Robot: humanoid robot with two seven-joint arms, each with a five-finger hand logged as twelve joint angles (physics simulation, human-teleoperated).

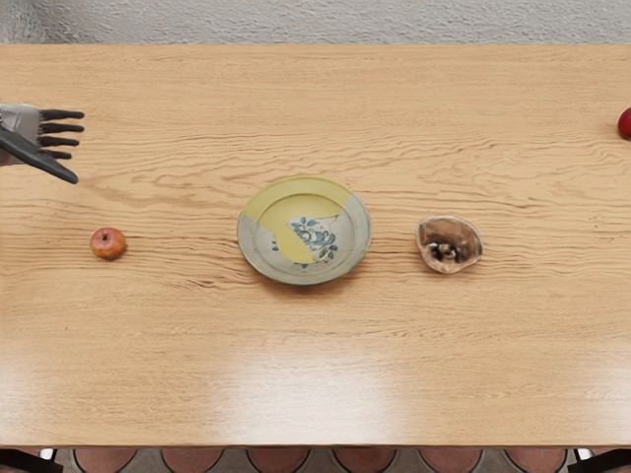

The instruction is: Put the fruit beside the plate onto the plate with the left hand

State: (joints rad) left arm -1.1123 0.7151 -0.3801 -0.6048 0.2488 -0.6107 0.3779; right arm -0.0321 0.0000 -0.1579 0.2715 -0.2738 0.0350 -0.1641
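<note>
Head view: my left hand (37, 136) shows at the table's (315, 374) left edge, fingers spread apart, holding nothing. The apple (108, 242) lies on the wood nearer me, well left of the plate (252, 242). 1 small brown bowl (450, 244) sits right of the plate, and a red fruit (625, 123) is cut off by the right edge.

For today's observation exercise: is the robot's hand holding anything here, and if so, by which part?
Nothing is held. The left hand has its fingers spread, well apart from the apple.
</note>
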